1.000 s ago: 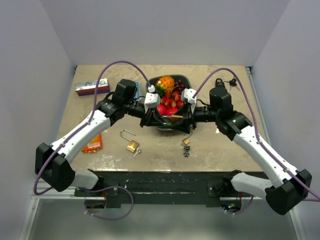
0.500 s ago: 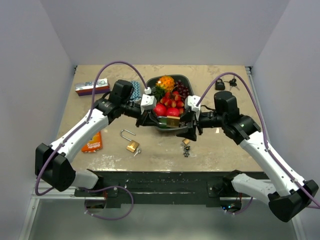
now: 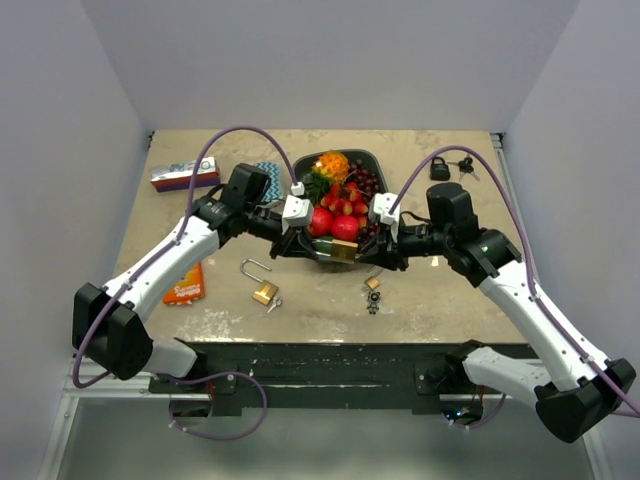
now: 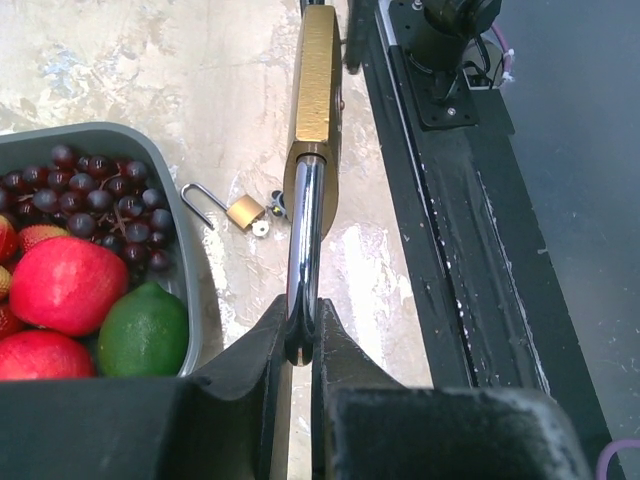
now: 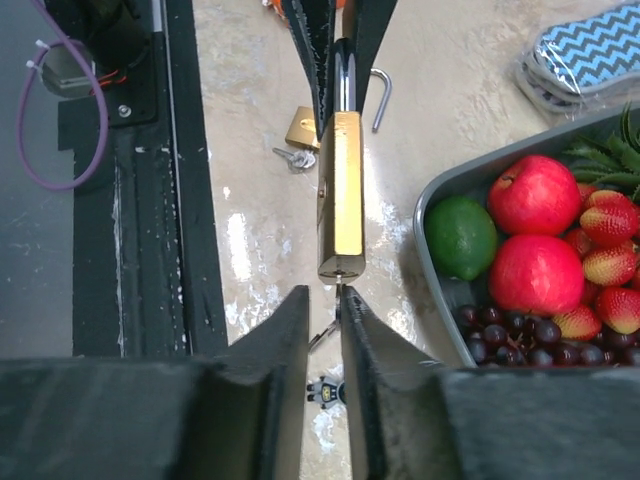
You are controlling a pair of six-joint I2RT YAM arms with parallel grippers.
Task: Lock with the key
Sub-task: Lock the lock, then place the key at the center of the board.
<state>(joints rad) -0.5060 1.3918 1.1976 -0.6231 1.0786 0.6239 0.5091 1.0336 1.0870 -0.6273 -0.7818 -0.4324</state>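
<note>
Fig.: key (image 5: 338, 291) poised at brass padlock (image 5: 341, 190) base, mid-air.
L claw (image 4: 302, 312) clamped on its shackle (image 4: 303, 230); R claw (image 5: 325, 300) pinched on key. Risk: misaligned tip pivots padlock.

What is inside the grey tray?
Red apples, a lime, dark grapes and strawberries lie in the tray. In the top view the padlock, left gripper and right gripper cover its near side; whatever is under the fruit cannot be seen.

Tray (image 3: 370, 157) far centre. Padlock (image 3: 345, 250) above its near rim, key (image 5: 338, 292) at its right end. Open lock (image 3: 262, 285) near-left, small lock (image 3: 372, 284) near-right. Box (image 3: 185, 175) far left, packet (image 3: 185, 286) nearer.
</note>
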